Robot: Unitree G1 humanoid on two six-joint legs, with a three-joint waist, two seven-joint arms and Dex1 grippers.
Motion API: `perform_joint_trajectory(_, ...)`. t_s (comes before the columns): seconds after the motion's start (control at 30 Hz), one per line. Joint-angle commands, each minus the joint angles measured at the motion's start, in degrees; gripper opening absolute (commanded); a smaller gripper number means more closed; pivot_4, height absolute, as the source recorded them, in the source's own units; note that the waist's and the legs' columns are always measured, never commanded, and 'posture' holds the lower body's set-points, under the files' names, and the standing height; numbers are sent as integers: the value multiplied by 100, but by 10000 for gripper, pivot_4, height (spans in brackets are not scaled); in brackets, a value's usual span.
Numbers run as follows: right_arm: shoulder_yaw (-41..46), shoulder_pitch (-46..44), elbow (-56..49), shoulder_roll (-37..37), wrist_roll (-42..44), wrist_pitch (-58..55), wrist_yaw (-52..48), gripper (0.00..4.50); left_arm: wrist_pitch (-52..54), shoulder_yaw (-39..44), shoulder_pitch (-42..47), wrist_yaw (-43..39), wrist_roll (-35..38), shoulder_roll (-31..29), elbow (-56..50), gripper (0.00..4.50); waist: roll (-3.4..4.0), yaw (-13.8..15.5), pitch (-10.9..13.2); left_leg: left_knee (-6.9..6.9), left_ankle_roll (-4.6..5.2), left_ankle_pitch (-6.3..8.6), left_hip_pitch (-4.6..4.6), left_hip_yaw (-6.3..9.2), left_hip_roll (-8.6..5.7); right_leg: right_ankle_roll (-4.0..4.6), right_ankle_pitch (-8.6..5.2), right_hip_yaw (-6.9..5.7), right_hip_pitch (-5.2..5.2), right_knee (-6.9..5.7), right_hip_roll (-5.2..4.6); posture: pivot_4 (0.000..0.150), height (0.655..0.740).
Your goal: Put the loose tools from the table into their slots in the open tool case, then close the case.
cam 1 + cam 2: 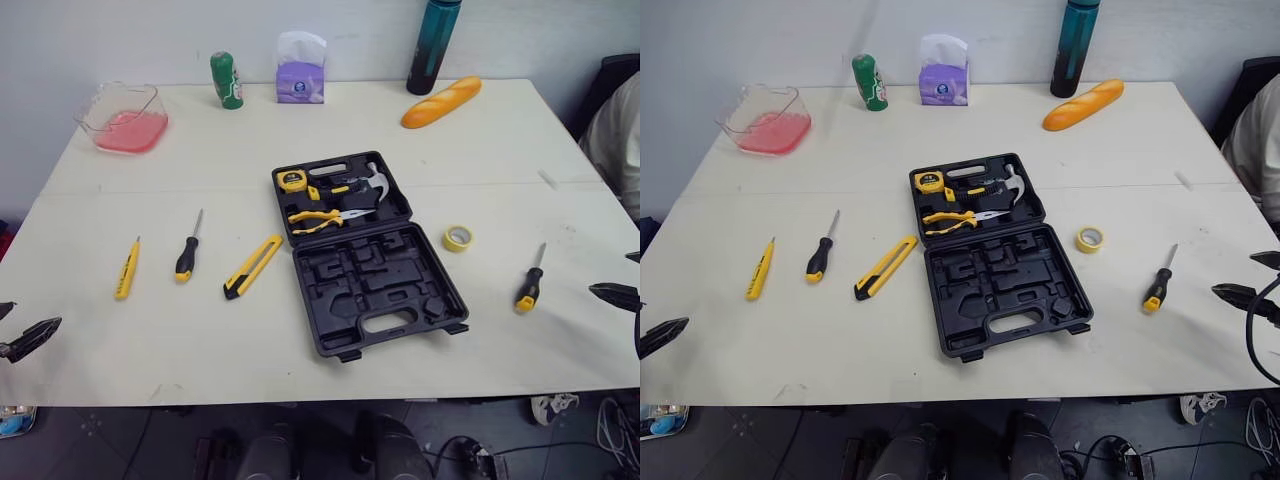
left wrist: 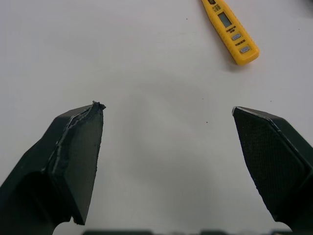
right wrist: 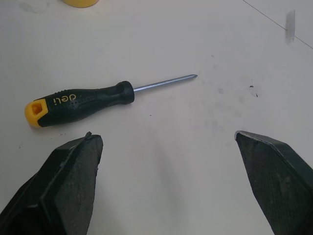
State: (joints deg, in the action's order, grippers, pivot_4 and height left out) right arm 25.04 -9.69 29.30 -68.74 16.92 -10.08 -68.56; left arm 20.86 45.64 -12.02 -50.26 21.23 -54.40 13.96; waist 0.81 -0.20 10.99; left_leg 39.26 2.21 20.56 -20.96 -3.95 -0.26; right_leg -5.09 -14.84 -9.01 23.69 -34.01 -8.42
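Observation:
The black tool case (image 1: 365, 250) lies open at the table's middle. Its far half holds a tape measure (image 1: 292, 181), a hammer (image 1: 372, 184) and pliers (image 1: 318, 218); the near half has bare slots. Left of it lie a yellow utility knife (image 1: 252, 267), a black-and-yellow screwdriver (image 1: 187, 255) and a yellow tester pen (image 1: 126, 270). On the right lie a yellow tape roll (image 1: 458, 238) and a second screwdriver (image 1: 528, 285). My left gripper (image 1: 20, 325) hovers open near the front left edge, short of the tester pen (image 2: 231, 30). My right gripper (image 1: 622, 275) stands open just right of the screwdriver (image 3: 83, 100).
Along the table's back edge stand a clear container with pink contents (image 1: 125, 120), a green can (image 1: 227, 80), a purple tissue pack (image 1: 300, 70), a dark bottle (image 1: 433, 45) and a bread loaf (image 1: 441, 102). A person (image 1: 620, 130) sits at the right edge.

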Motion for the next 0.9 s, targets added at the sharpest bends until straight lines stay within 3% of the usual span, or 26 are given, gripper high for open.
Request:
perform_joint_trajectory(0.03, 227, -40, -82, -105, 89, -48, 35, 45000, -160, -35, 108, 2, -3, -59, 17, 44303, 0, 0, 0, 0, 0, 0, 0, 0, 0, 0, 0, 0, 0, 0, 0, 1500, 7394)
perform_joint_trajectory(0.6, 279, -139, -40, -37, 68, 103, 346, 45000, -227, -524, 673, -110, -107, -262, 520, 44303, 0, -3, -1, 0, 2, -6, 6, -13, -2, -4, 2, -3, -1, -4, 4, 1500, 7394)
perform_joint_trajectory(0.9, 213, -523, -855, 247, 430, -343, 717, 45000, 528, -1184, 1339, -160, 235, -174, -608, 44303, -1, 13, -1, 0, 1, -7, 20, -15, -2, -4, 2, 3, -12, -7, 3, 1500, 7394)
